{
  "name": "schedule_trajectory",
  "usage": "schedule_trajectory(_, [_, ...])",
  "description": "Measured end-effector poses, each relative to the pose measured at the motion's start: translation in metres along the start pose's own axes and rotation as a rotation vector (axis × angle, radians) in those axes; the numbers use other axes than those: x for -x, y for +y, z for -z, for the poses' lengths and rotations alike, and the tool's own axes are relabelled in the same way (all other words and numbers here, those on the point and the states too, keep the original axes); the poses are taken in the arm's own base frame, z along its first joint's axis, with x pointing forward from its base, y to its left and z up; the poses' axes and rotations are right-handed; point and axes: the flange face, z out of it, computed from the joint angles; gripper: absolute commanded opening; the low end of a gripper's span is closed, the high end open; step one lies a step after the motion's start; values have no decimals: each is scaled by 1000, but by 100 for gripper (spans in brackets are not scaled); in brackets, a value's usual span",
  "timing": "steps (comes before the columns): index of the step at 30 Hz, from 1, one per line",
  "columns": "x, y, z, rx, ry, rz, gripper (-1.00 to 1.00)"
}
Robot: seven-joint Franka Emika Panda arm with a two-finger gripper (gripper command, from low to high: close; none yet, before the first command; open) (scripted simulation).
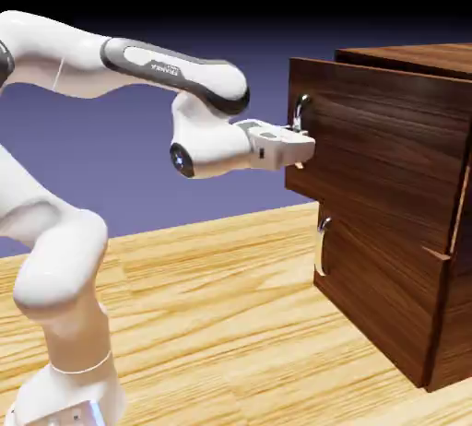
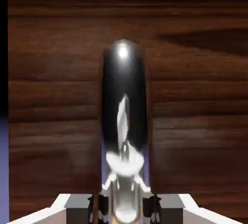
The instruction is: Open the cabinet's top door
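In the exterior view the white arm (image 1: 111, 138) reaches level from the left toward the cabinet (image 1: 396, 258), which stands on the right of the pale wooden table (image 1: 230, 323). The gripper (image 1: 300, 149) is pressed up to the top door (image 1: 378, 157), at the silver handle (image 1: 300, 112) near that panel's left edge. From this side the fingers are mostly lost against the dark wood, so the exterior view alone does not settle whether they hold anything. It does show that the top door stands swung out from the cabinet body: its left edge juts forward of the lower panel (image 1: 378, 295), and a gap opens along its right edge beside the cabinet's side. The lower panel sits flush, and its own curved handle (image 1: 322, 244) hangs free, well below the gripper.

The hand view gives what the side view hides. The top door (image 2: 193, 72) fills the picture with dark wood grain, and the handle (image 2: 124, 111) runs up the middle as a glossy rounded bar with a bright glint near its top. At the bottom edge the gripper (image 2: 125, 208) has its two grey fingertips (image 2: 97, 207) set close on either side of the bar's lower end, clenched on the handle. A thin strip of blue-violet backdrop (image 2: 4, 169) shows past the door's left edge
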Motion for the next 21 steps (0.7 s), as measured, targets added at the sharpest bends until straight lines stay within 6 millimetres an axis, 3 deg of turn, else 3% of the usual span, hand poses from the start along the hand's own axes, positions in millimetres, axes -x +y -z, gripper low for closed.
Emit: schedule_trajectory(21, [-48,50,108,-239,-244,-2,-100])
